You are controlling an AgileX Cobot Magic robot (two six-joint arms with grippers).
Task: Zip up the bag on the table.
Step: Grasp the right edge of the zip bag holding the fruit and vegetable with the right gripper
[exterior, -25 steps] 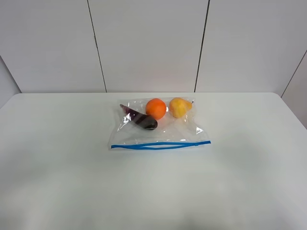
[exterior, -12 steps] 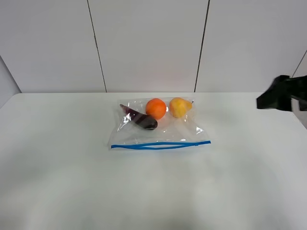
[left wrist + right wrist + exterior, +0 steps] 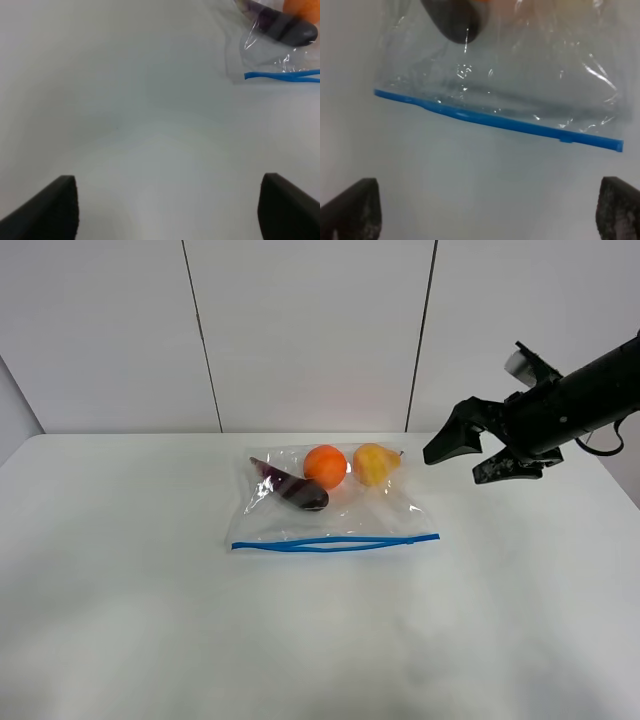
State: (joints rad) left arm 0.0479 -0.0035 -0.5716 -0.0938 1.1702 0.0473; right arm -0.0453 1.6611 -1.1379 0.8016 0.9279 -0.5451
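The clear bag (image 3: 335,515) lies flat in the middle of the white table (image 3: 140,600). Its blue zip strip (image 3: 335,542) runs along the near edge. An orange (image 3: 325,466), a yellow pear (image 3: 373,463) and a dark eggplant (image 3: 297,490) show through it at the far side. My right gripper (image 3: 455,466) hangs open above the table, right of the pear; its wrist view shows the strip (image 3: 495,120) ahead of the gripper (image 3: 485,215). My left gripper (image 3: 170,210) is open over bare table, with the strip's end (image 3: 285,75) and the eggplant (image 3: 285,27) at the picture's edge.
A panelled white wall (image 3: 310,330) stands behind the table's far edge. The left arm does not show in the exterior view.
My right arm has come in from the right edge and moved left toward the bag. The bag and fruit have not moved.
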